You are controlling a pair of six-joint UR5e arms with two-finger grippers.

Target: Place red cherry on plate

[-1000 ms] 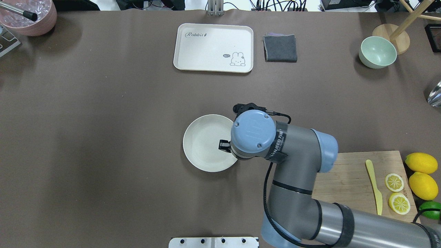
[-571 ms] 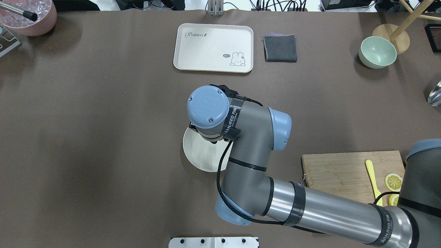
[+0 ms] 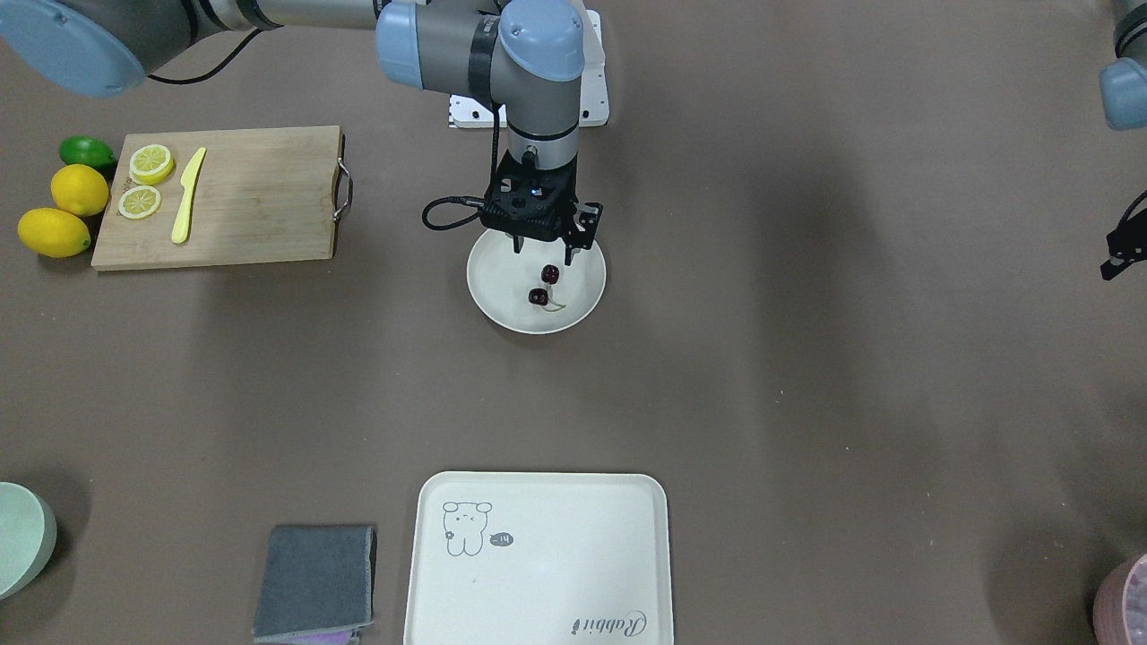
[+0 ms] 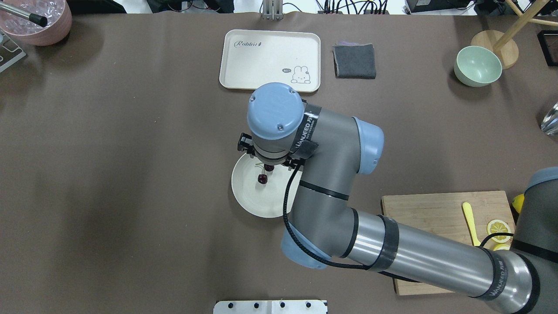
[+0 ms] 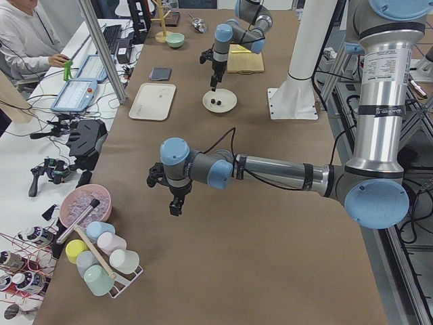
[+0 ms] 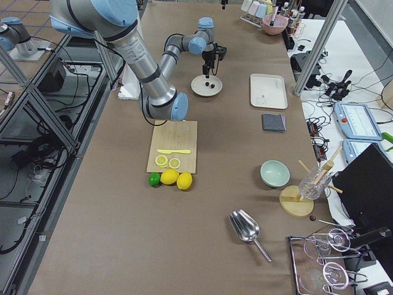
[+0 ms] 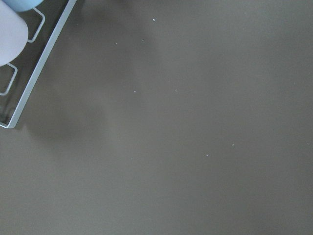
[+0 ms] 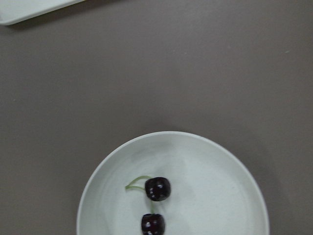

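Cream plate (image 3: 497, 279) has two red cherries (image 3: 544, 285) lying loose on it, I see R gripper (image 3: 543, 255) well above w/ jaws apart, empty; L gripper (image 5: 174, 206) well apart, state can't tell.

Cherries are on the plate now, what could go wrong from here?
1. The right gripper is well above the cherries; dipping again might snag a stem and drag the pair off the plate.
2. The plate is shallow and the fruits round, so a bump to its rim might roll them out.
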